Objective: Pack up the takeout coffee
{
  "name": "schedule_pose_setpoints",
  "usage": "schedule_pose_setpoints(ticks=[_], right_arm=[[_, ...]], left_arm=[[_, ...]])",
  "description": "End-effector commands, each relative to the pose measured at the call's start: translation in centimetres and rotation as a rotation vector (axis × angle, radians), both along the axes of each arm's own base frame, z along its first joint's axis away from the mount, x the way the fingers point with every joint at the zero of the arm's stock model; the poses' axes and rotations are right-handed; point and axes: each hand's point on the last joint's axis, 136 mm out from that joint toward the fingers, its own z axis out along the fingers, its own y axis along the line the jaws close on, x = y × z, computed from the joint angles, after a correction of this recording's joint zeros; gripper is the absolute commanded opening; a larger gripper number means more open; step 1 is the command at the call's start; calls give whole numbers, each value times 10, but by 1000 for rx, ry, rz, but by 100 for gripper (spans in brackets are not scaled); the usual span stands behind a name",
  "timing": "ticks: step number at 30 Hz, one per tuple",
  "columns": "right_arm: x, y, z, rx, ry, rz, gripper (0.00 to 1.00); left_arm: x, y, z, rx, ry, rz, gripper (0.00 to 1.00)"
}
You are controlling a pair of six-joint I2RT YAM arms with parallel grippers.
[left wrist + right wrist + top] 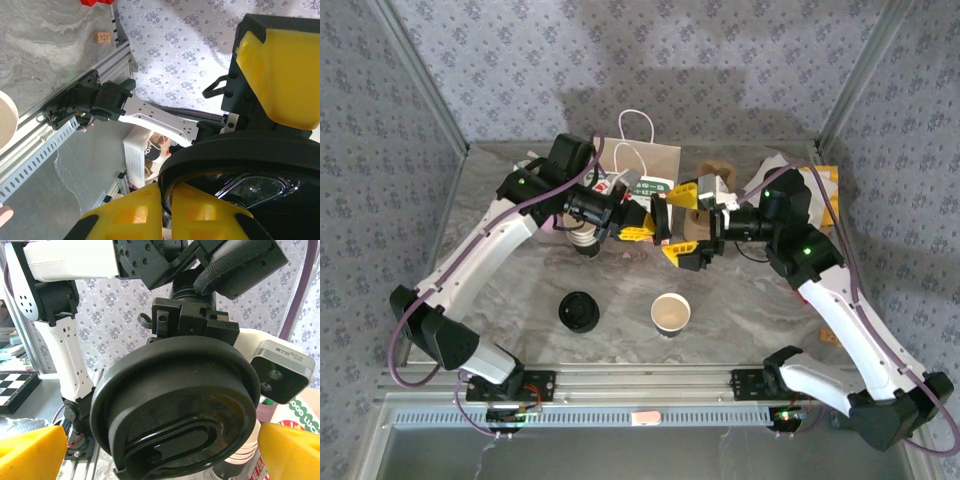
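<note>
**A:** How do the arms stand?

**B:** Both reach out from their bases and bend inward; the wrists face each other just in front of the brown paper bag [655, 158]. The left gripper [642, 228] comes in from the bag's left; the right gripper [678, 222] from its right.

**A:** And the fingers?

**B:** The left gripper's yellow fingers [145, 215] are pressed together on the rim of a round black plastic lid [175, 405]. The right gripper's fingers [30, 450] are spread wide, one on each side of that lid; I cannot tell if they touch it.

**A:** Which way does the lid point?

**B:** It stands on edge in the air, in front of the bag; its top face is turned to the right wrist, so its axis lies level, along the line between the two grippers.

**A:** And the cup?

**B:** A pale paper cup [670, 312] stands upright on the grey marbled table [750, 300], open mouth up, long axis vertical; it is further out in front of the bag, toward the arm bases, well apart from the lid.
</note>
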Motion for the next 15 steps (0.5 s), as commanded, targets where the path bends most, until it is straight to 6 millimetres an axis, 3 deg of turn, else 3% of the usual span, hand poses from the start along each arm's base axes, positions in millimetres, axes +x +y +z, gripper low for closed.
schedule_pose_setpoints(ticks=[1,15], right_arm=[[-9,1,17,29,-34,48,100],[-11,9,24,64,-28,102,100]], left_arm=[[-6,-3,11,-26,-12,-35,10],[-8,-15,17,-32,-21,-64,10]])
